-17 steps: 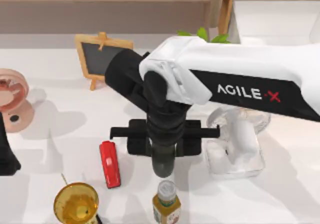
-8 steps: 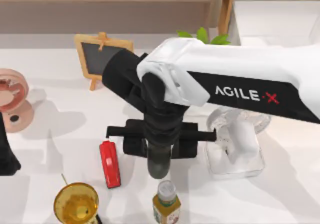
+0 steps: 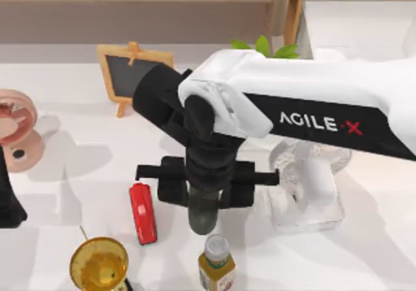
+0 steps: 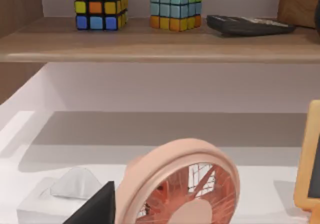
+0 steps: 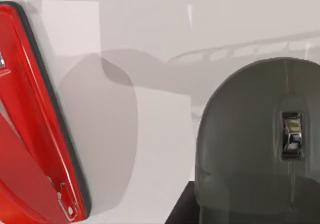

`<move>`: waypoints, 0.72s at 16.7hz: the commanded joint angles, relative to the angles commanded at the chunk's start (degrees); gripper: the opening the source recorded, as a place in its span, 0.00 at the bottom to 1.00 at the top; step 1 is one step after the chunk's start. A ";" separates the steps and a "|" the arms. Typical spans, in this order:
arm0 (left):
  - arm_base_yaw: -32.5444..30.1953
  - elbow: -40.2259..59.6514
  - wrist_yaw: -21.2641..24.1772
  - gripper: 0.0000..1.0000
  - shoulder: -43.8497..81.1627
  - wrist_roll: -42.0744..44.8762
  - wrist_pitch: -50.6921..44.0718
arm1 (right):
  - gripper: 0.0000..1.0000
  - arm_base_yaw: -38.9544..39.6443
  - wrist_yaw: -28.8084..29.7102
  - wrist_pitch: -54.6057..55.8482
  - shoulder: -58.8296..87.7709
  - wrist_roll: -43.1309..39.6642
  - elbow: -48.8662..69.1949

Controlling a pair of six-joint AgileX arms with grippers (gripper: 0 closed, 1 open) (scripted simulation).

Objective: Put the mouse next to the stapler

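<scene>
- Mouse: dark grey, carried under the right gripper, whose jaws look clenched on it, though the arm hides the fingers from above. It hangs near the stapler, on its right side, apart, just behind a bottle.
- Progress: carry apparently near its end; lowering and letting go remain.
- Long axis: runs front to back, roughly parallel to the stapler's.
- Left gripper: parked at the table's far left edge by a pink fan; jaw state unclear.

Bare table gap between stapler and mouse; bottle near.
</scene>
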 joint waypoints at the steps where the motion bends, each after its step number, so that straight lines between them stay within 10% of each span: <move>1: 0.00 0.00 0.00 1.00 0.00 0.00 0.00 | 0.00 -0.02 0.12 0.16 -0.04 -0.31 -0.13; 12: 0.00 0.00 0.00 1.00 0.00 0.00 0.00 | 0.00 -0.78 2.93 1.60 1.20 -2.47 -1.71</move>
